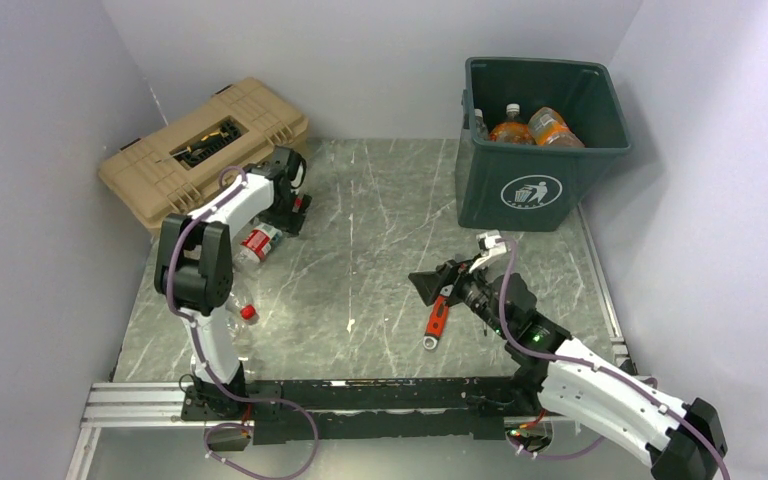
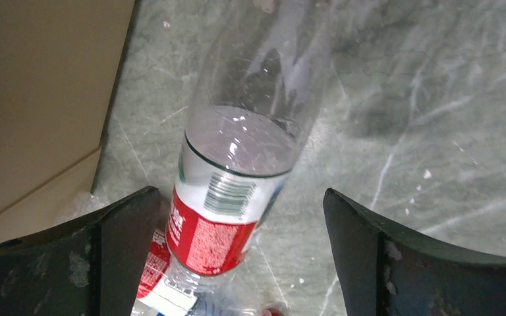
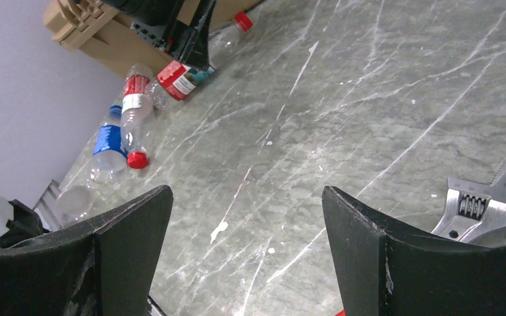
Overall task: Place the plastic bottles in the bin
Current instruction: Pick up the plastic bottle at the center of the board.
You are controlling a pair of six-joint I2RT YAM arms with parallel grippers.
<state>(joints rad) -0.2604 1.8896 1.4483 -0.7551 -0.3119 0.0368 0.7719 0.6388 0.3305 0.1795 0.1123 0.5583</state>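
A clear plastic bottle with a red and white label (image 2: 227, 204) lies on the table beside the toolbox; it also shows in the top view (image 1: 258, 242). My left gripper (image 2: 240, 194) is open above it, a finger on either side, not touching it. In the top view the left gripper (image 1: 293, 212) sits by the toolbox. More bottles lie at the left: a red-capped one (image 3: 135, 112) and a blue-labelled one (image 3: 109, 145). The dark green bin (image 1: 480, 180) stands at the back right with orange bottles (image 1: 525, 128) inside. My right gripper (image 3: 247, 191) is open and empty over a wrench mid-right.
The tan toolbox (image 1: 200, 150) stands at the back left, right next to the left gripper. A red-handled wrench (image 1: 438, 318) lies under the right gripper; its jaw shows in the right wrist view (image 3: 481, 210). Walls close in on the left, back and right.
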